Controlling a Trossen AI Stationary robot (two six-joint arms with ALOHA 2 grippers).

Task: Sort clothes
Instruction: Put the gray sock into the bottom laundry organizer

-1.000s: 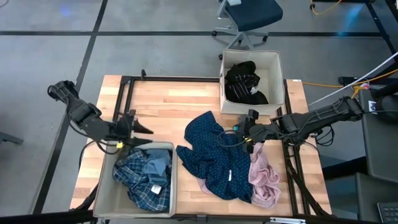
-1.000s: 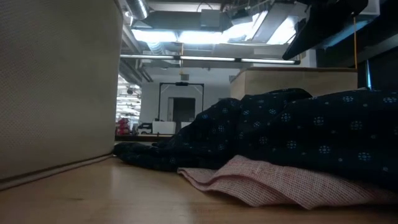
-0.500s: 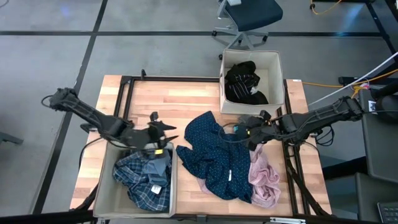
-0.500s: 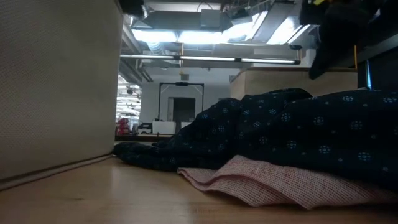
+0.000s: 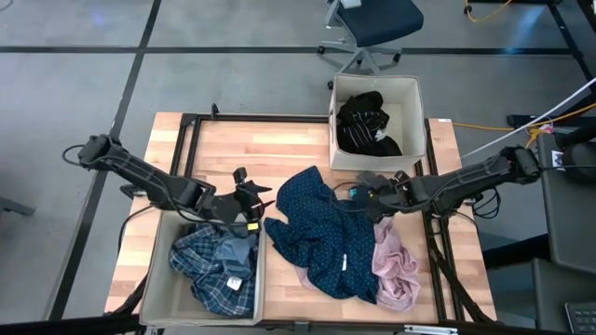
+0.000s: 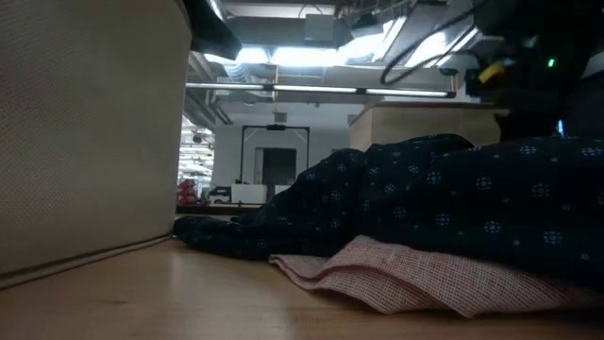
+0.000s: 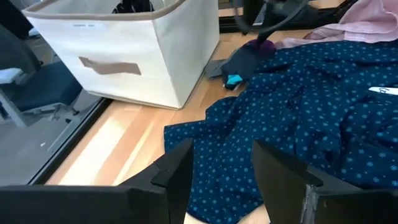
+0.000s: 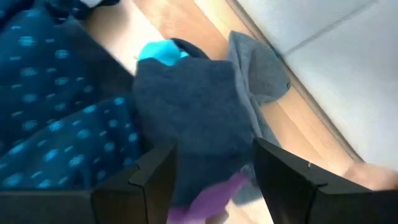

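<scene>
Clothes lie mid-worktop: the navy dotted shirt (image 5: 326,242) spreads just ahead of the open, empty left claw (image 5: 253,200), while the right claw (image 5: 365,197), also open and empty, hovers over a small dark sock (image 8: 193,112).

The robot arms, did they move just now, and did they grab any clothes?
The left gripper swung from the table's left edge towards the navy white-dotted shirt, jaws open and empty. The right gripper came down over the shirt's edge, open. Nothing was grabbed; the clothes and both beige fabric boxes stayed put.
</scene>
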